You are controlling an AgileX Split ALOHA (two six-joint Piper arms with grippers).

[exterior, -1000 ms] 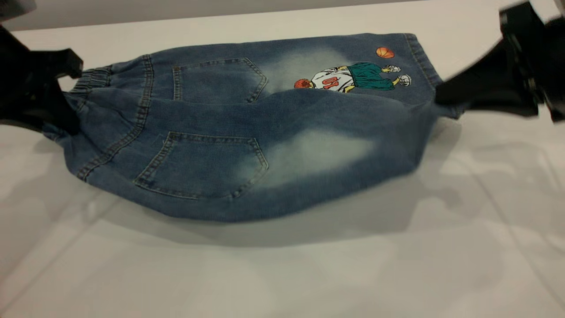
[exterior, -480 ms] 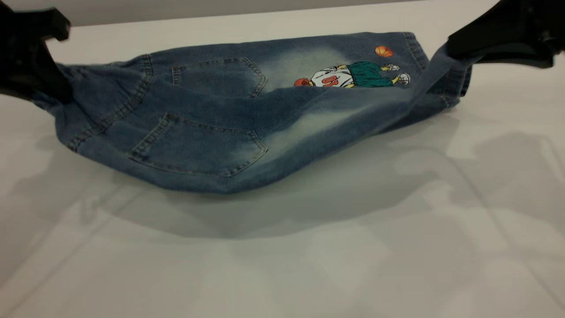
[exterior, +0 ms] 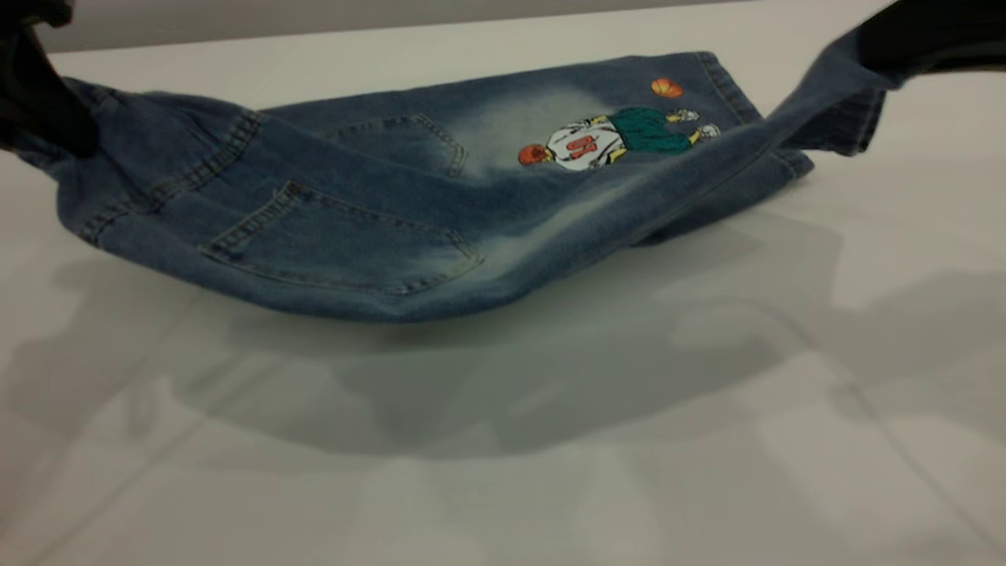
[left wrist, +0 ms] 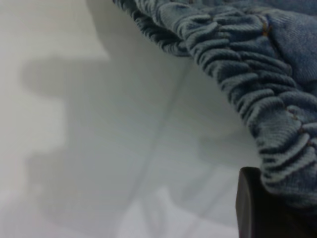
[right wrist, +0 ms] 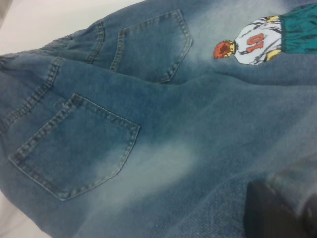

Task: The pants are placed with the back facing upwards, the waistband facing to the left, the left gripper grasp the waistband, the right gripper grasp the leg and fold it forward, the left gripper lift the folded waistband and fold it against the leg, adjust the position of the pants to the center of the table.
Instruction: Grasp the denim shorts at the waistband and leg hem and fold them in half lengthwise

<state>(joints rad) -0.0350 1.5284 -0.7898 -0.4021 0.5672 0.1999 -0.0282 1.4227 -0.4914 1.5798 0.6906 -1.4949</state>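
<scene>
Above the white table (exterior: pixel 550 487) hang the blue denim pants (exterior: pixel 354 212), faded pale in patches, their near half lifted. The cartoon player's shirt reads "01". At one end the left hand (exterior: pixel 39 110) pinches the gathered waistband (left wrist: pixel 257 89), whose ruching only its wrist view shows; at the other the right hand (exterior: pixel 904 47) grips the leg (exterior: pixel 825 102).

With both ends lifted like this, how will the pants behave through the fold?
Probably floppy: the pants sag between the left gripper and right gripper. The denim looks thick, so folds likely stay rounded. The elastic waistband bunches, likely giving grip.
</scene>
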